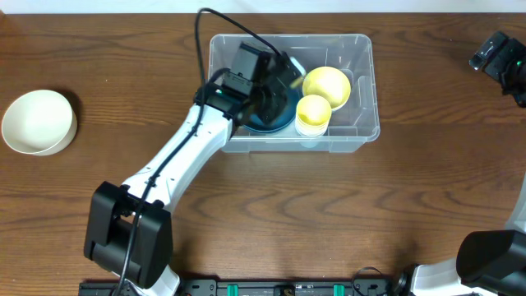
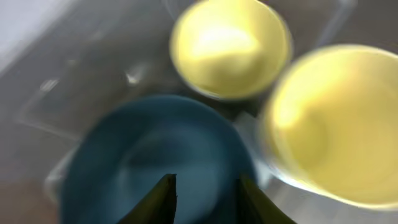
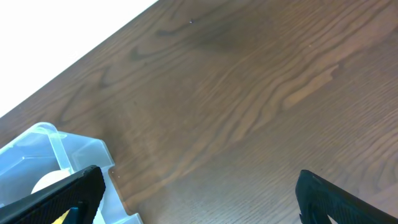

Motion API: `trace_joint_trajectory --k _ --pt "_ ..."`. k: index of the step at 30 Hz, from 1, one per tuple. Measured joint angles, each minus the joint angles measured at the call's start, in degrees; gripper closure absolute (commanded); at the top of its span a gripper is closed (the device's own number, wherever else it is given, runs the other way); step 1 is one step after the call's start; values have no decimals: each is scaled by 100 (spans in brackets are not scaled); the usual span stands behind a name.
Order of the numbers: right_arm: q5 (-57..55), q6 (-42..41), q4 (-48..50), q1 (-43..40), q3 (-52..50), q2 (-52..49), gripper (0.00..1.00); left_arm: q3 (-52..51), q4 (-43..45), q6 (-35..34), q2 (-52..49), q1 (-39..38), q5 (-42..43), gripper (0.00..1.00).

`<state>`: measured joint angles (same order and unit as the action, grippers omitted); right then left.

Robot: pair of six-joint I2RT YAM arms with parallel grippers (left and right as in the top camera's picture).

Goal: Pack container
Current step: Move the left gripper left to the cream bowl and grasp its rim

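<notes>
The clear plastic container [image 1: 364, 57] stands at the back centre of the table. Inside it are a blue bowl [image 1: 274, 123] at the left and two yellow bowls [image 1: 326, 85] [image 1: 313, 109] at the right. My left gripper [image 1: 282, 76] is above the container, well over the blue bowl [image 2: 155, 155]. Its fingers [image 2: 208, 186] are apart, with the bowl's inside showing between them. The yellow bowls [image 2: 230, 46] [image 2: 336, 124] lie just beyond. My right gripper [image 1: 496, 54] is open and empty at the far right; in its wrist view its jaws [image 3: 199, 186] hang over bare wood.
A white bowl [image 1: 38, 122] sits alone at the table's far left. A corner of the container [image 3: 62, 149] shows in the right wrist view. A black cable [image 1: 215, 20] loops over the container's back left corner.
</notes>
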<state>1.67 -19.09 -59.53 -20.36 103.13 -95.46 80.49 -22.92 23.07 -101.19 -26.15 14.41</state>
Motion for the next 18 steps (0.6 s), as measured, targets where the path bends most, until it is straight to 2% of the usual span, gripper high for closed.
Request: trace_joint_trajectory --k 6,11,18 --pt "0 0 0 0 0 0 1 0 15 -852 616 927 -743 59" --pt "0 0 0 0 0 0 1 116 267 -1268 1305 2275 -1165 44" --pt "0 0 0 0 0 0 1 214 625 -1515 876 4002 -1335 41"
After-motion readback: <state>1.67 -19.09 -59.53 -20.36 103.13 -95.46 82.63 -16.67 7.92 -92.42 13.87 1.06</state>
